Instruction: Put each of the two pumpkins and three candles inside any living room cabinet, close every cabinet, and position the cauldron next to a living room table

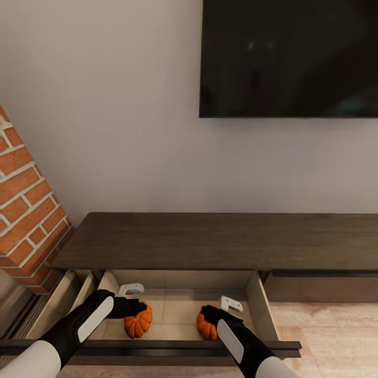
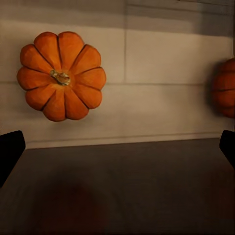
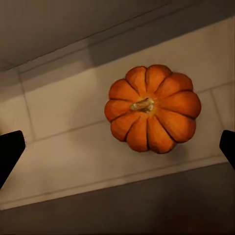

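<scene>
Hovering over the cabinet's pulled-out pale drawer, the left gripper and right gripper both hang spread and empty above two orange pumpkins, the left pumpkin and the right pumpkin resting apart on the drawer floor below a wall-mounted television.
</scene>
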You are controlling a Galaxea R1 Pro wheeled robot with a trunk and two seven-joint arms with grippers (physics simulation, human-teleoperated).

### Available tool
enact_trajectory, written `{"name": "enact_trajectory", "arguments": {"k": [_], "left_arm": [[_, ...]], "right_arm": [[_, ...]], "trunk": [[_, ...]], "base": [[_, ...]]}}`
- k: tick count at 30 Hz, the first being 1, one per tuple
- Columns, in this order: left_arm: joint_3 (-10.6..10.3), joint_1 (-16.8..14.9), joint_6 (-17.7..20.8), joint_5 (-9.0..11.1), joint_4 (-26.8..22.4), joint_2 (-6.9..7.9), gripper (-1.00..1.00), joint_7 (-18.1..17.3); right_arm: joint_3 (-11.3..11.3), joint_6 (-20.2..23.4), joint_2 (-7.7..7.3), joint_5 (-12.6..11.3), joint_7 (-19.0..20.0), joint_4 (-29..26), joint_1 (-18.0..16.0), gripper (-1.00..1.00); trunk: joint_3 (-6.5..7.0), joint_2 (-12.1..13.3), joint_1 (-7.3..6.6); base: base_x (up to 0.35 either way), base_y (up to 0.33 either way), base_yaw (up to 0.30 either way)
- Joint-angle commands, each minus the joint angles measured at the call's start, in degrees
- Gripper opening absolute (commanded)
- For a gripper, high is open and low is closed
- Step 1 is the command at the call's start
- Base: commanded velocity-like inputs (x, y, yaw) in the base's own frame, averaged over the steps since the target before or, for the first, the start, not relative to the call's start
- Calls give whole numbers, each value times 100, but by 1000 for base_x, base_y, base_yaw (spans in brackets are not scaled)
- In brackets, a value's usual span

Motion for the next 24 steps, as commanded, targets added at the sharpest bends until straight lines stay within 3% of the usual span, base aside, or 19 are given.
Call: {"name": "enact_trajectory", "arguments": {"k": [1, 12, 24], "left_arm": [[-25, -5, 7, 60, -9, 4, 100, 55], [-21, -5, 7, 60, 29, -2, 100, 60], [-21, -5, 7, 60, 33, -2, 100, 60]], "right_arm": [[34, 20, -5, -38, -48, -10, -3, 100], [34, 31, -5, -101, -48, -6, -3, 100], [34, 32, -22, -117, -47, -3, -2, 100]], "trunk": [[13, 39, -23], [211, 480, -265], [426, 962, -529]], "base": [[0, 0, 0], [-3, 0, 0], [-91, 0, 0]]}}
